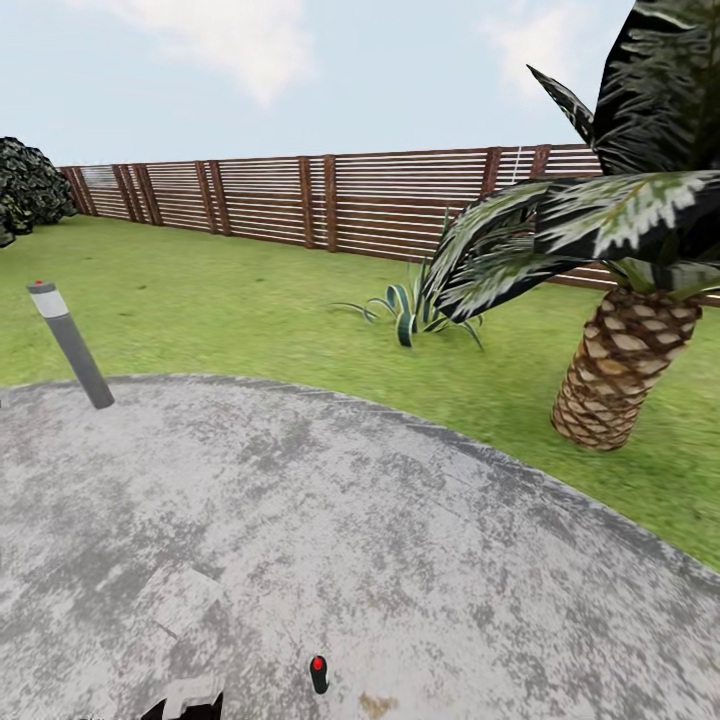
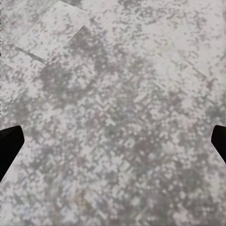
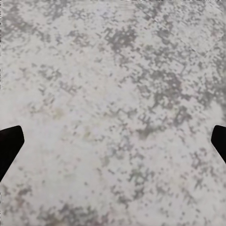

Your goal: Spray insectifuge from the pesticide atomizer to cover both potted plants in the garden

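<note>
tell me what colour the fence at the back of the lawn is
Reddish-brown horizontal slats; the fence shows best in the head view.

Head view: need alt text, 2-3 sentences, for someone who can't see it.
A round grey mottled paved patio fills the foreground, with green lawn behind it running to a brown slatted wood fence under a pale sky. A small rosette of pointed green leaves sits on the grass; a scaly-trunked palm tree stands right, a tilted grey bollard lamp post left.

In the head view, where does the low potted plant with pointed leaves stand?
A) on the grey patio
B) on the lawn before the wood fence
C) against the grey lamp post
B: the potted plant sits on the lawn, with the fence behind it.
</note>
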### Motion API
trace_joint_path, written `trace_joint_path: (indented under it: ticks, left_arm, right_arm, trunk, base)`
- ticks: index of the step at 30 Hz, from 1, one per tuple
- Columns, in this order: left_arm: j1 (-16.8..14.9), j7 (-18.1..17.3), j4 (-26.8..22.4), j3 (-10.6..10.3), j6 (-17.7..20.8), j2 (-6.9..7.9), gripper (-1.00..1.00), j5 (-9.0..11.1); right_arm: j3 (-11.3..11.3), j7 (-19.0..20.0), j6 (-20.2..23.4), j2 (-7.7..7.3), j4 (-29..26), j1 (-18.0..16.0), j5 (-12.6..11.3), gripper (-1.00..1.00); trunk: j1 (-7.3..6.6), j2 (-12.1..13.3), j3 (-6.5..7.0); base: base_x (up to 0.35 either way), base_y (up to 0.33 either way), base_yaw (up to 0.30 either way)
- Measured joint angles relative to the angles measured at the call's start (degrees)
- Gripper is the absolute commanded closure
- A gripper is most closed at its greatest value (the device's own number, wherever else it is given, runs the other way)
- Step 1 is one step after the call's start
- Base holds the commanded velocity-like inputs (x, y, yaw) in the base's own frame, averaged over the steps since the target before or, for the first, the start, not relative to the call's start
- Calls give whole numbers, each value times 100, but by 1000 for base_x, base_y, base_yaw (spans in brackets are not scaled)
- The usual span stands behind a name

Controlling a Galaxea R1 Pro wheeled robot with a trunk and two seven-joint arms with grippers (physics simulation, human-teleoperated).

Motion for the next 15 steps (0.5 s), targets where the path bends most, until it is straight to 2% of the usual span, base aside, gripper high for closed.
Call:
trace_joint_path:
  ticks: [15]
  left_arm:
    - [1,0,-1,1,0,0,-100,0]
  right_arm:
    - [0,0,-1,0,1,-1,0,-100]
  trunk:
    - [0,0,0]
  base:
    - [0,0,254]
